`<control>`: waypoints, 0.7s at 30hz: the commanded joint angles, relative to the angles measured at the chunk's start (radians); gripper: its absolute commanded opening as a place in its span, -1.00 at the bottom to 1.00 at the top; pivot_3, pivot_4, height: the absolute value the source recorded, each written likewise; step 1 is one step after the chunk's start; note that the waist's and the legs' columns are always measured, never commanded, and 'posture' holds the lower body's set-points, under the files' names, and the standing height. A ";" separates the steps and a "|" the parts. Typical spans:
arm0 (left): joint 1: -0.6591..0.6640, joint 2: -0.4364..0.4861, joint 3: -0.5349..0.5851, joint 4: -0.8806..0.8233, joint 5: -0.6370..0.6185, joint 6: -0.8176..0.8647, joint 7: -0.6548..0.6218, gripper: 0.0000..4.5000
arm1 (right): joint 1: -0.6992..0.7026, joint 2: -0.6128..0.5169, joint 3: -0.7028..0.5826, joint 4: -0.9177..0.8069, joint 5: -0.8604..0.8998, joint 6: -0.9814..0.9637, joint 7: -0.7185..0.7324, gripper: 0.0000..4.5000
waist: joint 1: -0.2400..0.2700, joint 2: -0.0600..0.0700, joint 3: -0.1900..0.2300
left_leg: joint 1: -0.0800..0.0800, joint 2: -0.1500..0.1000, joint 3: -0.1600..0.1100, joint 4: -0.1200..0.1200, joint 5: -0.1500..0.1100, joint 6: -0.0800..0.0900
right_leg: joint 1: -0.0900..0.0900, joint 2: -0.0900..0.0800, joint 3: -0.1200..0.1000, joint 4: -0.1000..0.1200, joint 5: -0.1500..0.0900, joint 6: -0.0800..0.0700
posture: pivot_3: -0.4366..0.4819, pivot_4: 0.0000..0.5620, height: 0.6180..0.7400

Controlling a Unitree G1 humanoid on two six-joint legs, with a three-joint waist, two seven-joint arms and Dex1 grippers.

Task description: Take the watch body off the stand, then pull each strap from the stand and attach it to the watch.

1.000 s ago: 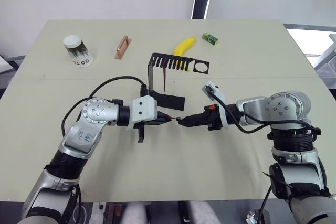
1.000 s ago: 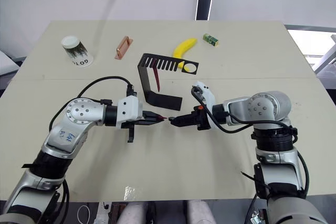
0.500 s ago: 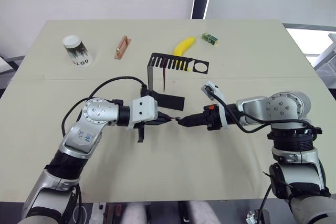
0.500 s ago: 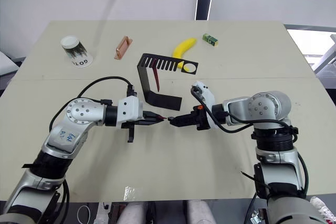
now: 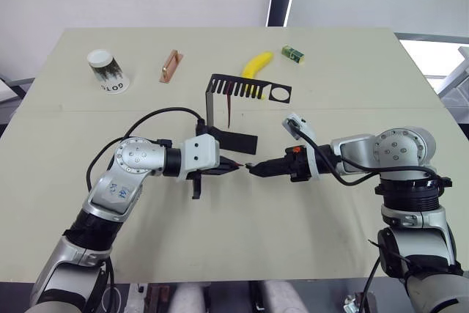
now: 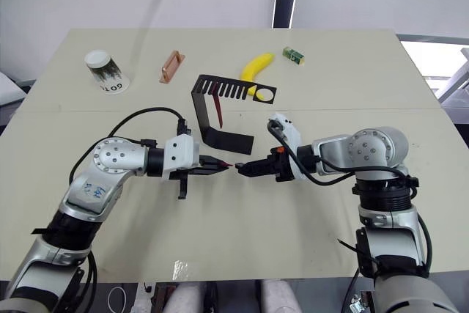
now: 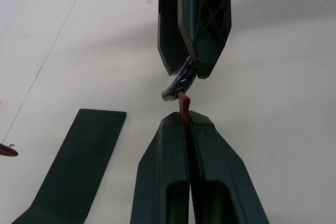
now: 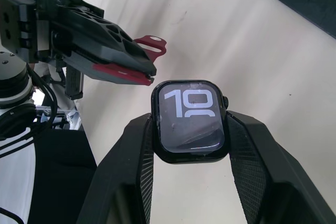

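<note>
- The left claw (image 5: 233,167) is pointing toward the right arm, its fingers pressed together on a strap (image 7: 183,107).
- The right claw (image 5: 253,169) is pointing back at it, fingers clamping the watch body (image 8: 190,119) by its sides.
- Both forearms are lying low over the table (image 5: 242,240), tips nearly meeting.

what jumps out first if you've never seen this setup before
At the table's middle, the two grippers meet tip to tip: the right gripper clamps the watch body, its face lit, while the left gripper pinches a maroon strap up against it. Behind them stands the black stand, one strap hanging from it.
</note>
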 commanded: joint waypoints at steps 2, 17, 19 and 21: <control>-0.013 -0.009 -0.001 -0.019 0.002 -0.018 0.006 -1.00 | -0.027 -0.001 -0.024 -0.010 0.033 0.005 -0.012 -0.32 | 0.000 0.000 0.000 | 0.000 0.000 0.000 0.000 0.000 0.000 | 0.000 0.000 0.000 0.000 0.000 0.000 | -0.05 -0.47 1.00; -0.023 -0.037 -0.011 -0.030 0.004 -0.009 0.004 -1.00 | -0.016 -0.005 -0.028 -0.021 0.058 0.005 -0.031 -0.32 | 0.000 0.000 0.000 | 0.000 0.000 0.000 0.000 0.000 0.000 | 0.000 0.000 0.000 0.000 0.000 0.000 | -0.05 -0.47 1.00; -0.023 -0.040 -0.011 -0.030 0.004 -0.010 0.004 -1.00 | -0.016 -0.007 -0.029 -0.022 0.062 0.005 -0.033 -0.32 | 0.000 0.000 0.000 | 0.000 0.000 0.000 0.000 0.000 0.000 | 0.000 0.000 0.000 0.000 0.000 0.000 | -0.05 -0.47 1.00; -0.025 -0.041 -0.011 -0.029 0.004 -0.009 0.003 -1.00 | -0.017 -0.009 -0.029 -0.021 0.066 0.005 -0.036 -0.32 | 0.000 0.000 0.000 | 0.000 0.000 0.000 0.000 0.000 0.000 | 0.000 0.000 0.000 0.000 0.000 0.000 | -0.05 -0.47 1.00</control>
